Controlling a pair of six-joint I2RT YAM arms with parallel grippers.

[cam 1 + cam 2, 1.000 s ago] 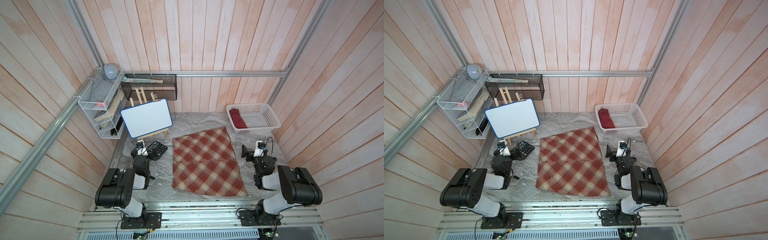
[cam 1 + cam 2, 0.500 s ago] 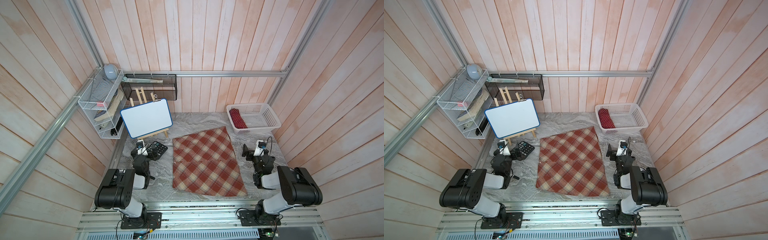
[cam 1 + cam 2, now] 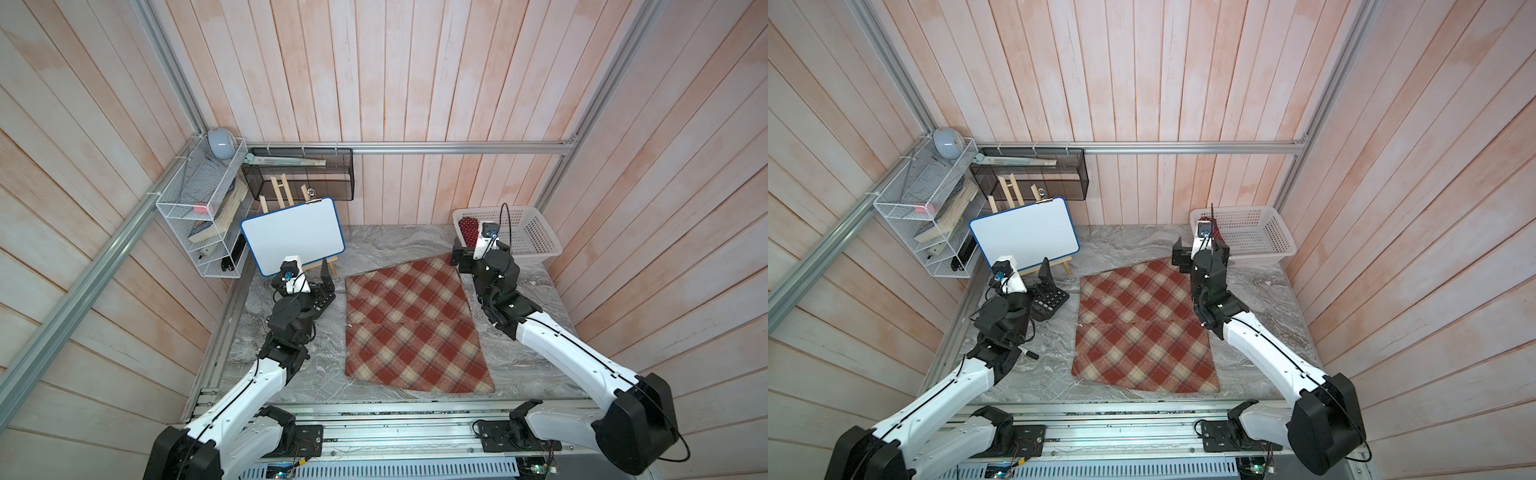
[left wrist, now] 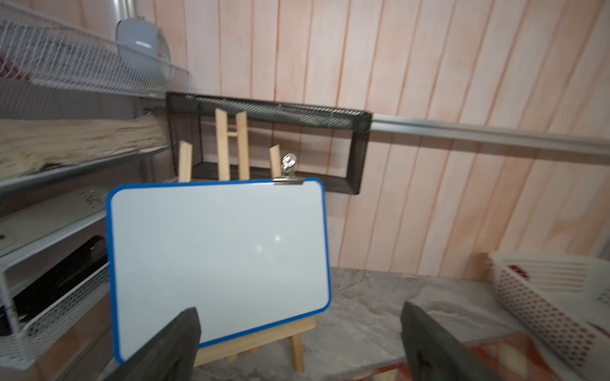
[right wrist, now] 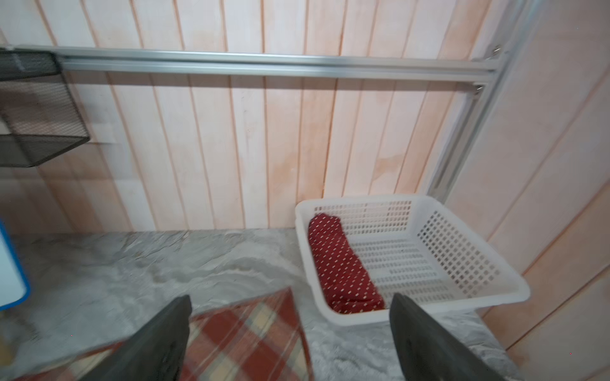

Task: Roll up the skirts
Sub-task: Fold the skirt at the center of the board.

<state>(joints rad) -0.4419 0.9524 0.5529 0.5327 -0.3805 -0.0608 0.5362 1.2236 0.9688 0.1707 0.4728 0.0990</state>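
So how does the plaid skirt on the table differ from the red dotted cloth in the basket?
The plaid skirt lies spread flat on the table; the red dotted cloth sits rolled up in the white basket. The skirt is rust, cream and tan check; the cloth is dark red with white dots. Both are reddish fabric.

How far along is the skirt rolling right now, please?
Done: one dark-red, white-dotted cloth roll sits in the white plastic basket. In hand: nothing; the left end effector and right end effector are both open and empty. Left: the rust-red, cream and tan plaid woolly skirt lies flat, unrolled.
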